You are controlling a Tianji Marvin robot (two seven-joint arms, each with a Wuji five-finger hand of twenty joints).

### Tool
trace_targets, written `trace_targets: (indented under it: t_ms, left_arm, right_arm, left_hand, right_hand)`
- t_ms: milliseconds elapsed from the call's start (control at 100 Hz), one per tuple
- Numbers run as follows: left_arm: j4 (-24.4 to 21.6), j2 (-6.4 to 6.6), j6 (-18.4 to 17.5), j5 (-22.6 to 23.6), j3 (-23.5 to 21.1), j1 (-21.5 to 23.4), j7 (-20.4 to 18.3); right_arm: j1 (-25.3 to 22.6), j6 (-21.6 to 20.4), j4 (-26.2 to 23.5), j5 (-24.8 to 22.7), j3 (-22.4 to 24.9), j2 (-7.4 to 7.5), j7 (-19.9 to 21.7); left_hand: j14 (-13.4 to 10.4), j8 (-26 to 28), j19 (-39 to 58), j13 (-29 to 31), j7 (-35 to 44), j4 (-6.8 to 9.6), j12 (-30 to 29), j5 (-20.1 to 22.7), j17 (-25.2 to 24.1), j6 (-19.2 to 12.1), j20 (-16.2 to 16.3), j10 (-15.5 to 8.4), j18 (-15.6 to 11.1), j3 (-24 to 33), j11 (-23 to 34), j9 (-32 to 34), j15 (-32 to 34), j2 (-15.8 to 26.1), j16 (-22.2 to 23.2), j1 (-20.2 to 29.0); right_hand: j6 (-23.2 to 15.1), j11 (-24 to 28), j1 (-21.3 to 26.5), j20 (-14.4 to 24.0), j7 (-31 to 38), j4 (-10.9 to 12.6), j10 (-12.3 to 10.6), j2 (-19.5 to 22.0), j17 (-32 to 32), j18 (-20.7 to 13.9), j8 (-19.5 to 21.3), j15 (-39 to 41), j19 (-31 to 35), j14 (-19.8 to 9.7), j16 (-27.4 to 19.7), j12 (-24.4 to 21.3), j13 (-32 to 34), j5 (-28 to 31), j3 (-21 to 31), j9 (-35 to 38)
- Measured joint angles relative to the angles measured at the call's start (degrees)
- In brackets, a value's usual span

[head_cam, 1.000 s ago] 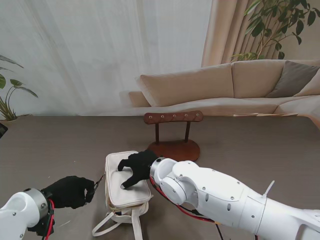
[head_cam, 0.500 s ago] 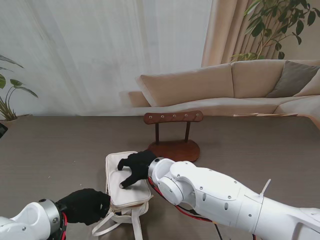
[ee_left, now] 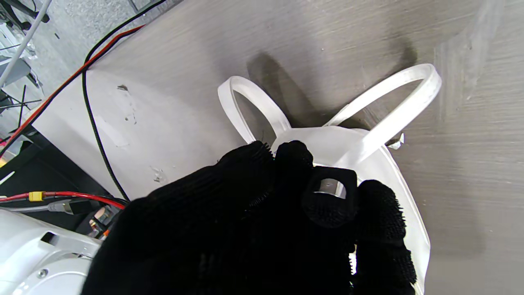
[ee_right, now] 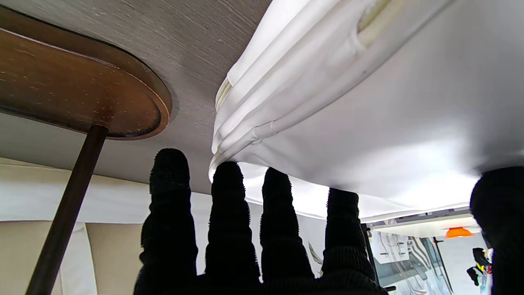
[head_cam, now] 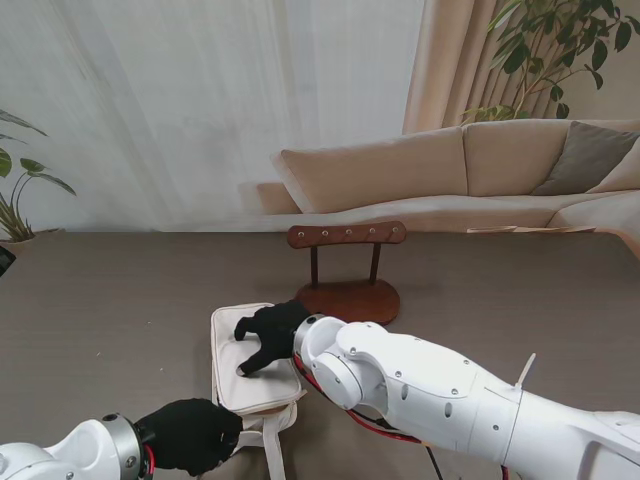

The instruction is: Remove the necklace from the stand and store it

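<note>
Right hand (head_cam: 268,335) presses flat on white bag (head_cam: 232,385), left hand (head_cam: 193,434) at its near end

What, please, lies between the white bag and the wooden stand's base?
Only bare table: the stand view shows the bag and the stand apart, nothing between them.

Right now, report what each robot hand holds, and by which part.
Left robot hand pinches something at the white bag's near end; exactly what is hidden. Right robot hand grips nothing, fingers spread flat on the bag.

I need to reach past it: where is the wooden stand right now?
In the stand's view, the wooden stand sits mid-table, just beyond the white bag and the right hand.
</note>
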Motion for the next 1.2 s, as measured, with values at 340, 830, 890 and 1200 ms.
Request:
trace_targets:
  t_ms: [340,830,890,1200]
  left_arm:
    - [0.0,-0.13,-2.01,1.06,2.97,0.97,3.71]
    - [0.41,-0.39,-2.86,-4.08,5.36,-0.51,6.91]
    - [0.53,-0.34,-2.78,-4.54,5.98,-1.27,6.8]
    - [1.65,-0.26,-2.14,-5.55,8.28,-3.68,7.74]
  right_arm:
    - [0.98,0.87,1.25,1.03,-1.17,-1.18,-0.24]
    - [1.3,1.12,1.74,1.83,-1.44,-1.56,-0.13]
    - [1.33,1.22,1.74,1.94,-1.45,-1.57,-0.07]
    - [1.02,1.18,1.79,2.55,-1.07,-1.59,-0.24]
  left_hand:
    - [-0.06,-0.03,0.04,0.0,0.21,0.0,-0.01,0.13,0.34,0.18,-0.01,-0.07,-0.02,0.0,0.0,-0.01,0.0,-0.12,0.0,0.0]
    - [-0.03,-0.05,0.06,0.0,0.23,0.0,-0.1,0.31,0.41,3.5,-0.01,0.62,0.0,0.82,0.16,0.0,0.0,-0.32,0.0,0.0]
    - [0.04,-0.05,0.06,0.0,0.23,0.0,-0.2,0.31,0.42,3.78,-0.01,0.8,0.06,0.82,0.17,0.01,0.0,-0.32,0.0,0.0]
    - [0.24,-0.05,0.06,0.0,0.23,0.0,-0.67,0.37,0.47,4.27,-0.01,1.12,0.23,0.82,0.21,0.09,0.0,-0.33,0.0,0.0]
  right_hand:
    - [0.78,0.83,-0.1,0.0,1.65,0.0,0.79,-0.07,0.0,-0.16,0.7,0.56,-0.58,0.86,0.42,0.2,0.0,0.15,0.0,0.64]
    - [1.08,0.93,-0.68,0.0,2.13,0.0,1.05,0.36,0.0,-0.59,1.12,0.59,-0.59,1.12,0.45,0.24,0.0,0.19,0.01,0.64]
    - [1.1,0.93,-0.68,0.0,2.19,0.0,1.05,0.37,0.0,-0.6,1.15,0.59,-0.59,1.12,0.35,0.24,0.0,0.2,0.01,0.64]
    - [1.53,0.93,-0.68,0.0,2.55,0.0,1.28,0.38,0.0,-0.61,1.24,0.34,-0.59,1.21,0.06,0.24,0.0,0.21,0.01,0.64]
